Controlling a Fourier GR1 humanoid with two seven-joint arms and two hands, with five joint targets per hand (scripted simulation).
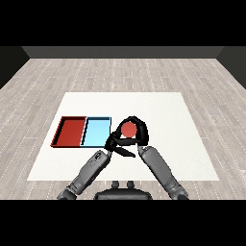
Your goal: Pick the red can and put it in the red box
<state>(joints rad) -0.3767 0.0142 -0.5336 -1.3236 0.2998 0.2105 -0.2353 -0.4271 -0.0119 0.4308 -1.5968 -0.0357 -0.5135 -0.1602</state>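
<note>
The right robot hand (pixel 139 133) curls round the red can (pixel 128 129), just right of the light blue tray (pixel 95 132), for carrying; left robot hand (pixel 115 142) fingers relaxed.

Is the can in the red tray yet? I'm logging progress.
No. The can is in the right hand, right of both trays, and the red tray holds nothing.

A red can (pixel 128 129) is held above the white bench (pixel 182 144), the robot's right hand (pixel 140 132) curled round it. The left hand (pixel 114 142) lies just beside, fingers straight and pointing past the can. To the left, a red tray (pixel 61 134) and a light blue tray (pixel 96 133) lie touching, side by side.
</note>
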